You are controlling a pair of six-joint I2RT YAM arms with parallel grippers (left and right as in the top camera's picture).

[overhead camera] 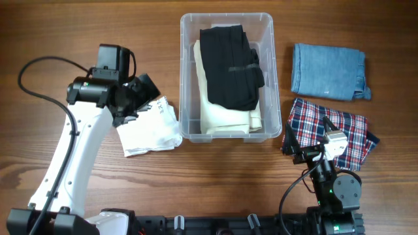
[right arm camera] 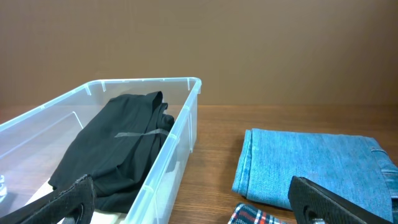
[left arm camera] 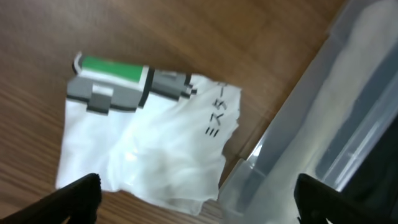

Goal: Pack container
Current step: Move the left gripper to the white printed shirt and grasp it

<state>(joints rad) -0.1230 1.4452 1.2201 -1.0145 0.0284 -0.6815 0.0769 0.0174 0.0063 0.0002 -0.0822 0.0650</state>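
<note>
Wooden table [overhead camera: 78, 26], and the clear container [overhead camera: 183, 72] sits top centre, a black garment [overhead camera: 228, 65] folded on a cream one [overhead camera: 222, 117] inside. To its right lie folded denim [overhead camera: 326, 70] and a plaid cloth [overhead camera: 307, 124]. Just beside its left wall lies a crumpled white cloth [overhead camera: 153, 130]. The left gripper [left arm camera: 200, 200] hangs over that cloth, fingers spread wide, pinching nothing. The right gripper [right arm camera: 199, 205] is spread too, empty, above the plaid. Risk as I see it: the white cloth is bunched, so a pinch may catch one layer and snag it on the rim. The container's base is buried under clothes, but the cloth's print is clear enough to read.
</note>
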